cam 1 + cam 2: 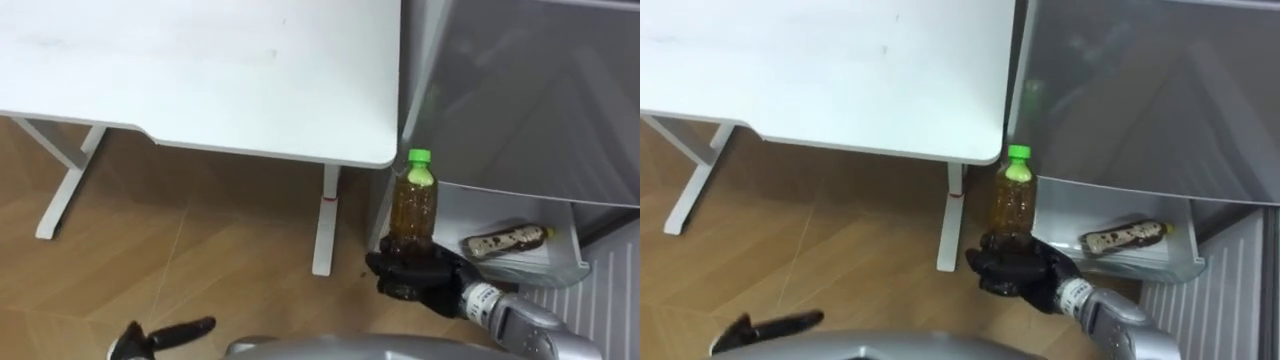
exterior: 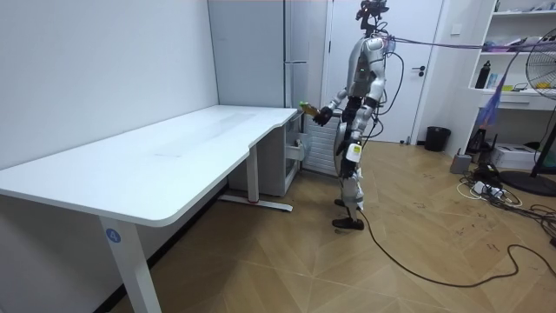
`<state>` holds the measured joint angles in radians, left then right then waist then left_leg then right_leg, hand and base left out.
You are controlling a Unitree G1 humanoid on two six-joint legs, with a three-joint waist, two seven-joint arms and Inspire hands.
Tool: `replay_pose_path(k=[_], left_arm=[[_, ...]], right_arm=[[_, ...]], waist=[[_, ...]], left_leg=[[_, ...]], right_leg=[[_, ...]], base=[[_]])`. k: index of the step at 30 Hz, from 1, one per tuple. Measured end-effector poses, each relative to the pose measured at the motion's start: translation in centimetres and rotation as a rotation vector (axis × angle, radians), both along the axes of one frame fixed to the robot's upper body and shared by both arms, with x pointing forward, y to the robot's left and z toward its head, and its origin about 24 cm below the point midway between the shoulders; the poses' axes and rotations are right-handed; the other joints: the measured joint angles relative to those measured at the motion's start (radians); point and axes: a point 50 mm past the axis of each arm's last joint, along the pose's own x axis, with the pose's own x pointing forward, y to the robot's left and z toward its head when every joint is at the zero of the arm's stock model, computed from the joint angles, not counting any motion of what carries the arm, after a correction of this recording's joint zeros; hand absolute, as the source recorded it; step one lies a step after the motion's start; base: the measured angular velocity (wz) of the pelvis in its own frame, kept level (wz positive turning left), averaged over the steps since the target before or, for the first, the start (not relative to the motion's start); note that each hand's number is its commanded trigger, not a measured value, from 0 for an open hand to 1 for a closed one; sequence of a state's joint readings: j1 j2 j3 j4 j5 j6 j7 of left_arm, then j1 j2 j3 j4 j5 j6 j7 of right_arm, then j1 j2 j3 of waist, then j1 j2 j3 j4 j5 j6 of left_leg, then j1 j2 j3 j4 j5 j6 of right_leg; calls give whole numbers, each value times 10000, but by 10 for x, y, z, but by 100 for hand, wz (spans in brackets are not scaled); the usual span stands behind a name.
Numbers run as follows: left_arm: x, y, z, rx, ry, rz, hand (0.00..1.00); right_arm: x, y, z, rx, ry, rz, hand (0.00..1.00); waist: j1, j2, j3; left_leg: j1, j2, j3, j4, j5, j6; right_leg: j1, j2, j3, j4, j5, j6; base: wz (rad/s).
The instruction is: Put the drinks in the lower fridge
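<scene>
1. The robot stands at the far end of the table (image 2: 174, 165), facing the grey fridge (image 1: 520, 100).
2. The right hand (image 1: 415, 280) comes in from the lower right. Its dark fingers are clamped round the base of a bottle (image 1: 414, 205).
3. The bottle is tilted well over and held in the air. It has amber liquid inside and a green cap (image 1: 419, 156).
4. In the eye views it shows just right of the table's rounded near corner, over the left end of the fridge's lower drawer (image 1: 545, 270). Whether it is above the drawer or still short of it I cannot tell.
5. The white drawer is pulled open. 1 other bottle (image 1: 505, 240) lies on its side in it - light label, small yellow cap pointing right.
6. The left hand (image 1: 165, 335) shows low at the left, over the wooden floor (image 1: 200, 270). Its fingers are stretched out and hold nothing.
7. In the room view the held bottle is at waist height, level with the table's far end and close to the fridge front.
</scene>
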<state>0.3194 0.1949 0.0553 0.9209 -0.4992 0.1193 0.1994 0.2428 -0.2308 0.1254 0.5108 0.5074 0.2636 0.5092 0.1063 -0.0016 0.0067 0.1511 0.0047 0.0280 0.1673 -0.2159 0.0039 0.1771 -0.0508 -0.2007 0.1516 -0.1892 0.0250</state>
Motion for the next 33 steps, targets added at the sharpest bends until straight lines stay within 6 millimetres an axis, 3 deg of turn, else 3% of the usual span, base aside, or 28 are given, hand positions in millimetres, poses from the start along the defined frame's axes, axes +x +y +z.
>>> replay_pose_path(k=[4, 9, 12, 16, 21, 33], left_arm=[[-32, -4, -5, -522, 1290, -428, 0], [-51, -15, -9, -1173, 2762, -2219, 0], [-50, -20, -10, -1436, 2922, -3111, 0], [-40, -24, -12, -1375, 2971, -4093, 0], [-34, -28, -13, -1247, 3127, -5171, 0], [-36, -33, -14, -1733, 3124, -5432, 0]], right_arm=[[-8, -4, -7, -397, 534, -481, 100], [-15, -6, -14, -288, 1162, -1769, 100], [-22, -9, -22, -228, 1882, -2899, 100], [-30, -15, -28, -194, 2569, -4183, 100], [-28, -15, -28, 314, 2778, -5403, 100], [-18, -26, -23, 1479, 2526, -8480, 100]], waist=[[-27, 20, -48], [-283, -32, -139], [-458, -32, -71], [-544, -14, -37], [-593, -3, -25], [-768, 189, -48]], left_leg=[[-32, 2, 36, 16, 0, 0], [-184, -5, -16, 56, 2, 1], [-182, -5, -28, 130, -2, 0], [-177, 18, -24, 128, -38, -10], [-189, 1, -18, 210, -44, -3], [-215, -1, 10, 197, -47, 1]], right_leg=[[-70, -1, 31, -2, -2, 2], [-95, -1, -20, 16, -2, 3], [-35, -5, -54, 18, -2, 3], [-39, 13, 33, 86, -2, 2], [-40, 22, 80, 31, -2, 1], [-156, 27, 120, 26, -9, 9]], base=[[-2], [4], [4], [0], [-1], [0]])
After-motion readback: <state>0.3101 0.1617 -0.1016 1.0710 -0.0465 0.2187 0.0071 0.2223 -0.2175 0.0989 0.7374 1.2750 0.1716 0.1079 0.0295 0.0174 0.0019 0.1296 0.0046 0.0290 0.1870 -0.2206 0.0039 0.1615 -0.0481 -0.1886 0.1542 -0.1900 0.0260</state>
